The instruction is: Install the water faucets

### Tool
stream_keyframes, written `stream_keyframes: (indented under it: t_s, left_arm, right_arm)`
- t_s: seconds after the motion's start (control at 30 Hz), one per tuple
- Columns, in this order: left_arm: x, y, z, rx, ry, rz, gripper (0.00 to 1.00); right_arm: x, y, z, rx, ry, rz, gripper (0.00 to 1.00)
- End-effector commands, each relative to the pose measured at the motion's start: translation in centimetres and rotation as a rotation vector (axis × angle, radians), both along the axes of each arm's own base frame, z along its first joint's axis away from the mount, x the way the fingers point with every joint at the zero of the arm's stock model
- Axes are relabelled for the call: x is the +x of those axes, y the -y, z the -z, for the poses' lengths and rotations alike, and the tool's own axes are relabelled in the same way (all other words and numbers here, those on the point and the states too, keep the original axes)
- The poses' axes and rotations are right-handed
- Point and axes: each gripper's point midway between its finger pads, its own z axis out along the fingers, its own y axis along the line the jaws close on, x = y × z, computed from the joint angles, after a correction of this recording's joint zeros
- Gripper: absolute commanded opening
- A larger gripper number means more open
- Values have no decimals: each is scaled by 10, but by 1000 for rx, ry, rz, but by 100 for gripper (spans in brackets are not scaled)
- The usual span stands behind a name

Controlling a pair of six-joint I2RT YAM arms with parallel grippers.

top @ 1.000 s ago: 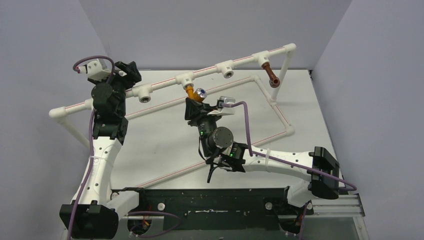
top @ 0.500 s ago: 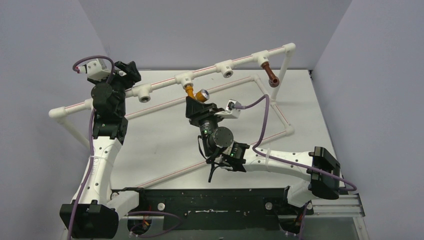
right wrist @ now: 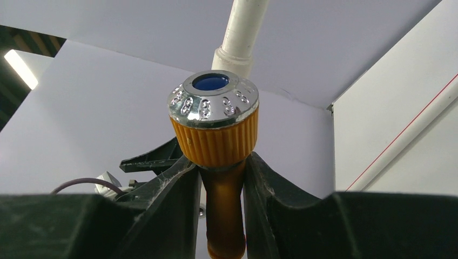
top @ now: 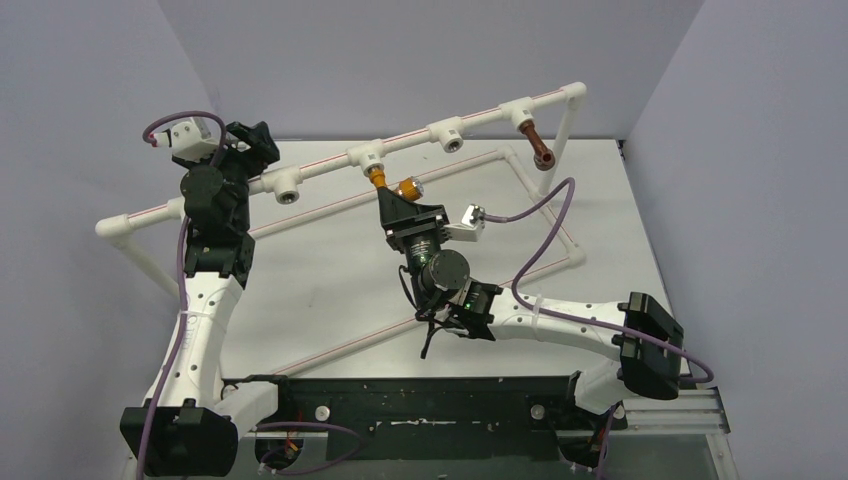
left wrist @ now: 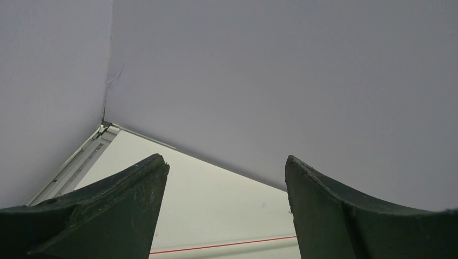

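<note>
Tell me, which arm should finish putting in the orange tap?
Right. Its jaws are shut on the orange faucet, at the white tee socket. The left arm's jaws are open and empty, off by the pipe frame's left side.

Table layout: pipe frame, two faucets, two arms, as I log it.

Pipe frame (top: 320,166) stands on the table (top: 320,290), and its raised rail runs from near left to far right; I count four tee sockets (top: 287,185) along it. Mid-rail faucet (top: 395,186) projects from the second socket from the left. The right gripper (top: 398,203) sits just before it, with its jaws on either side of the stem. End faucet (top: 540,147) hangs from the fourth socket, at the far right. Left gripper (top: 252,140) sits by the rail, just left of the first socket and well apart from both faucets.
</note>
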Motion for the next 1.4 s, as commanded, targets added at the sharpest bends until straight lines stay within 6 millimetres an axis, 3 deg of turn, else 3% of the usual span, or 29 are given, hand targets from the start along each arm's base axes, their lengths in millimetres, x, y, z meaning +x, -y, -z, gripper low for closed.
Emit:
stream_keyframes:
  t_s: [0.0,0.47,0.73,1.1,1.37]
  left_arm:
    - [-35,25,163,7,-553,137,77]
    - [-37,25,160,5,-541,139,77]
    - [-38,25,157,5,-533,137,77]
    - [-38,24,158,9,-536,132,77]
    - [-38,24,159,8,-538,134,77]
  right_arm:
    - [22,5,-9,144,-9,-5,0]
    - [15,-8,-5,335,-83,-51,0]
    - [9,-17,-7,351,-61,-95,0]
    - [4,-26,-13,325,-32,-127,41]
    - [-3,-25,-20,312,-18,-128,54]
